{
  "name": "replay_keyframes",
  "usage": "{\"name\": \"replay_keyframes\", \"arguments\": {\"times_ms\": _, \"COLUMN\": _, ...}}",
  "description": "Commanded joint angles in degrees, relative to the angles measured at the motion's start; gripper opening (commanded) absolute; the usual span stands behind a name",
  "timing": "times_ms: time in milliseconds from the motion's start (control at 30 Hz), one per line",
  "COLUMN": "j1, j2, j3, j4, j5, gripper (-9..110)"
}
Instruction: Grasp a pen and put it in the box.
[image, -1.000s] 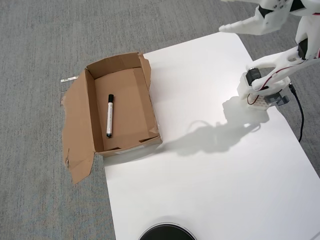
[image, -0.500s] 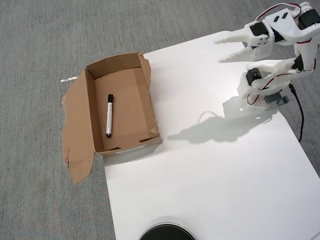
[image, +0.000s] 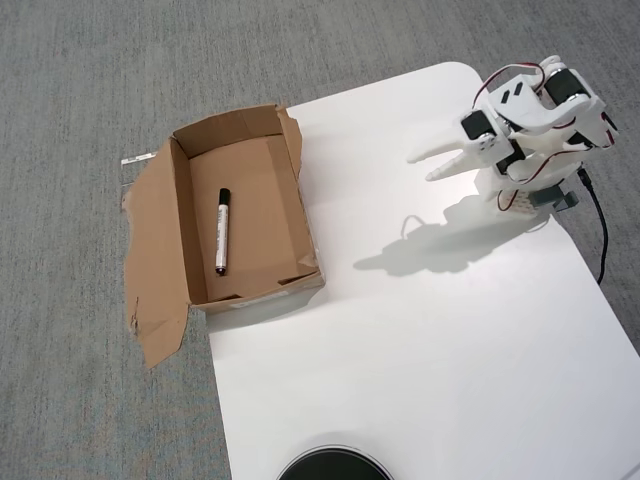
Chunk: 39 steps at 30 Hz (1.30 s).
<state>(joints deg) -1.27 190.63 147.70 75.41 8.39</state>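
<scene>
1. The pen is slim and white with a black cap and small dark print on its barrel.
2. It lies flat on the floor of the box, an open brown carton with ragged flaps.
3. Its long axis runs nearly up-down in the overhead view, cap toward the top.
4. The jaws hang slightly apart and empty over the white table, well apart from the box.

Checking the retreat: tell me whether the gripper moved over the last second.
Yes. The gripper has come back down against the fixed base, jaws open, empty, pointing toward the box.
</scene>
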Motion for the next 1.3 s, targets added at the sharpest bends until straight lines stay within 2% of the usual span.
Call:
{"name": "replay_keyframes", "arguments": {"times_ms": 0, "j1": -1.3, "j2": 5.7, "j3": 10.1, "j4": -0.9, "j5": 0.4, "gripper": 24}}
{"name": "replay_keyframes", "arguments": {"times_ms": 200, "j1": -1.6, "j2": 5.7, "j3": 16.0, "j4": -0.9, "j5": 0.4, "gripper": 22}}
{"name": "replay_keyframes", "arguments": {"times_ms": 433, "j1": -1.6, "j2": 5.8, "j3": 22.1, "j4": -0.9, "j5": 0.4, "gripper": -1}}
{"name": "replay_keyframes", "arguments": {"times_ms": 733, "j1": -1.6, "j2": 5.7, "j3": 28.2, "j4": -0.4, "j5": 0.4, "gripper": 0}}
{"name": "replay_keyframes", "arguments": {"times_ms": 1267, "j1": -1.6, "j2": 5.7, "j3": 28.3, "j4": -0.4, "j5": 0.3, "gripper": 1}}
